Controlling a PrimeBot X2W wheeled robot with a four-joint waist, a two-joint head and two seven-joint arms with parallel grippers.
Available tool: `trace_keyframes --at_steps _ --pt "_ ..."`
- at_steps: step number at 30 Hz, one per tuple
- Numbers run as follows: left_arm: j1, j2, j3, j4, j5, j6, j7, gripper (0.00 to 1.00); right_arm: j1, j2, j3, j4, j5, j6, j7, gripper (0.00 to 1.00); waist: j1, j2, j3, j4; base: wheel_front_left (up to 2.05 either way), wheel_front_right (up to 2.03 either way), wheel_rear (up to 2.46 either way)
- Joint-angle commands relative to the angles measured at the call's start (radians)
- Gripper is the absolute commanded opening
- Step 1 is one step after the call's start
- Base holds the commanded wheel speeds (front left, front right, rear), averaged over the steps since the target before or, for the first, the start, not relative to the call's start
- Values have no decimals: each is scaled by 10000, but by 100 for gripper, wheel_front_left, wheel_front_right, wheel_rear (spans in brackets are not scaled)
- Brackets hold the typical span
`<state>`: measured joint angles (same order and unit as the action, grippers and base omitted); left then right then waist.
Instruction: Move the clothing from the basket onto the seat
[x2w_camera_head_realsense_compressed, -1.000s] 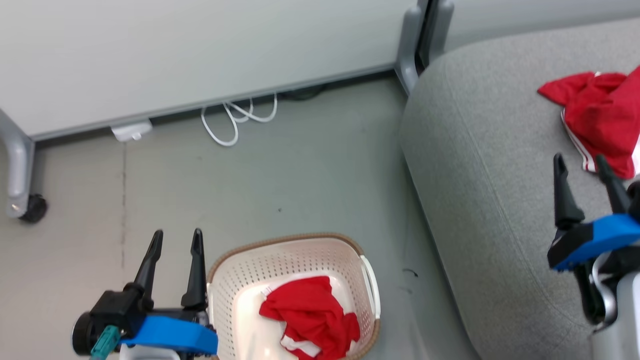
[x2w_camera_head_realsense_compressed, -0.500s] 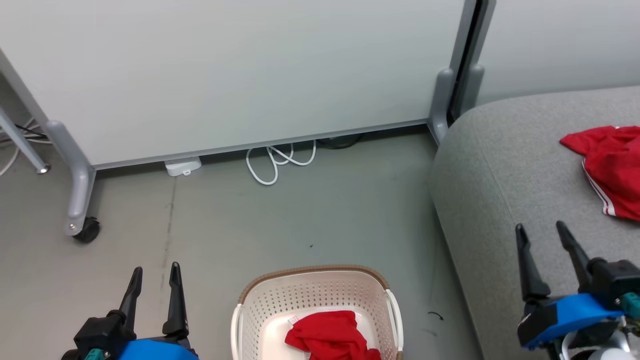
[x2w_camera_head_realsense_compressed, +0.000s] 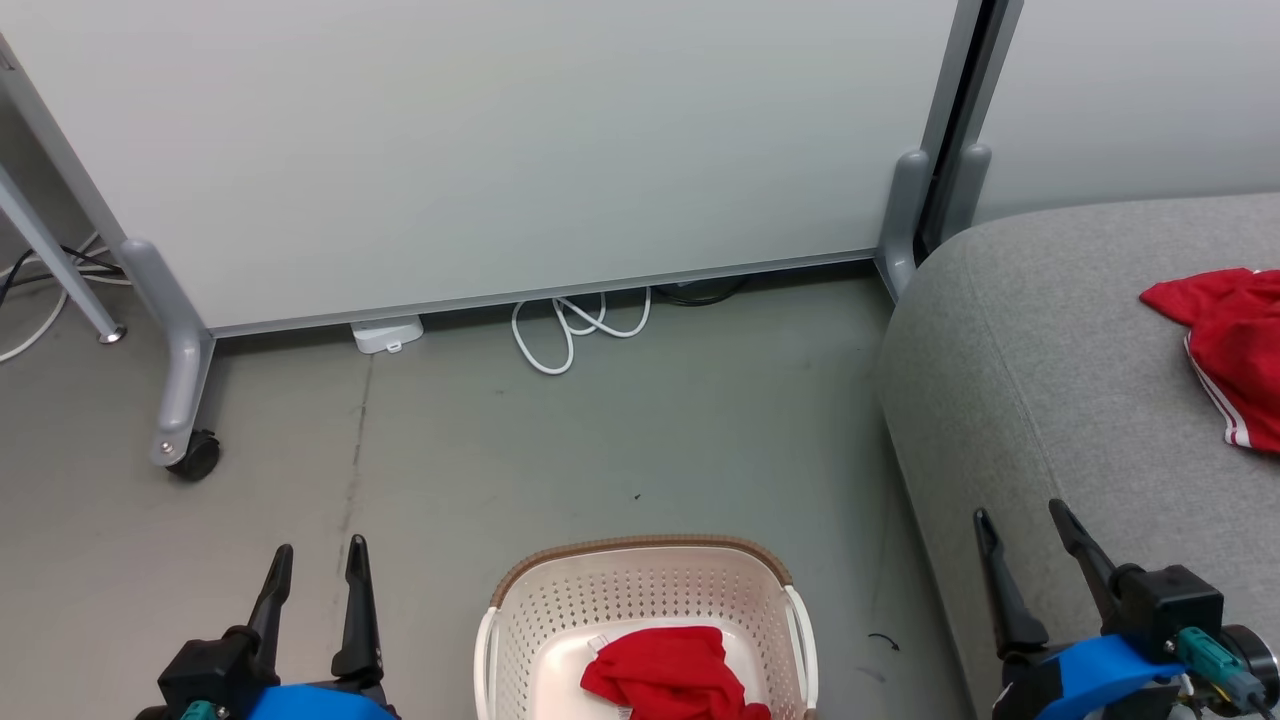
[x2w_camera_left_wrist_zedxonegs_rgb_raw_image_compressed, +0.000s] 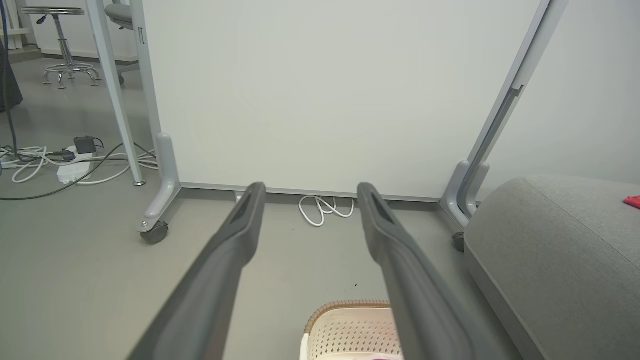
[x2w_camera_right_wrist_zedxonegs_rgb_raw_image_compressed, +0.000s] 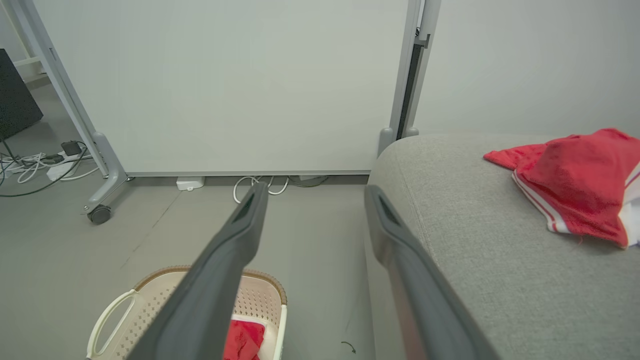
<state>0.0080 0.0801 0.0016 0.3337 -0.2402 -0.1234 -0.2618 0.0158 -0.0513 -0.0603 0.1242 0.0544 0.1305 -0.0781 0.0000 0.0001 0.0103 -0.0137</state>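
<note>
A cream perforated basket (x2w_camera_head_realsense_compressed: 640, 590) with a brown rim stands on the floor at the bottom centre, with one crumpled red garment (x2w_camera_head_realsense_compressed: 665, 680) inside it. A second red garment (x2w_camera_head_realsense_compressed: 1235, 345) with thin white stripes lies on the grey seat (x2w_camera_head_realsense_compressed: 1050, 400) at the right. My left gripper (x2w_camera_head_realsense_compressed: 318, 552) is open and empty, left of the basket. Over the seat's near edge my right gripper (x2w_camera_head_realsense_compressed: 1022, 512) hangs open and empty. The right wrist view has the basket (x2w_camera_right_wrist_zedxonegs_rgb_raw_image_compressed: 150, 295), the garment in it (x2w_camera_right_wrist_zedxonegs_rgb_raw_image_compressed: 243, 340) and the garment on the seat (x2w_camera_right_wrist_zedxonegs_rgb_raw_image_compressed: 575, 185).
A white wheeled partition (x2w_camera_head_realsense_compressed: 500, 150) stands behind, its castor (x2w_camera_head_realsense_compressed: 195, 455) at the left. A looped white cable (x2w_camera_head_realsense_compressed: 575, 330) and a small white box (x2w_camera_head_realsense_compressed: 387, 333) lie at its foot. More cables and a power strip (x2w_camera_left_wrist_zedxonegs_rgb_raw_image_compressed: 72, 170) lie on the floor at far left.
The head camera has tilted up and back, so the whole scene has slid down the picture. My right gripper has drawn back from the garment on the seat toward the seat's near edge.
</note>
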Motion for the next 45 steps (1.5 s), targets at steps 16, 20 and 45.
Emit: trace_keyframes --at_steps 16,20,45 --pt "-181 -65 -52 57 -1 -89 -47 100 -323 13 222 801 255 5 -365 100 0 -1 59 55 0 0 0" --pt "-175 -59 -40 41 18 -93 -47 100 -341 13 277 859 309 5 -405 100 0 -1 105 2 0 0 0" --pt "-2178 340 -2431 1905 -155 -65 39 100 -2200 13 1855 1239 765 5 -981 100 0 -1 3003 -1846 0 0 0"
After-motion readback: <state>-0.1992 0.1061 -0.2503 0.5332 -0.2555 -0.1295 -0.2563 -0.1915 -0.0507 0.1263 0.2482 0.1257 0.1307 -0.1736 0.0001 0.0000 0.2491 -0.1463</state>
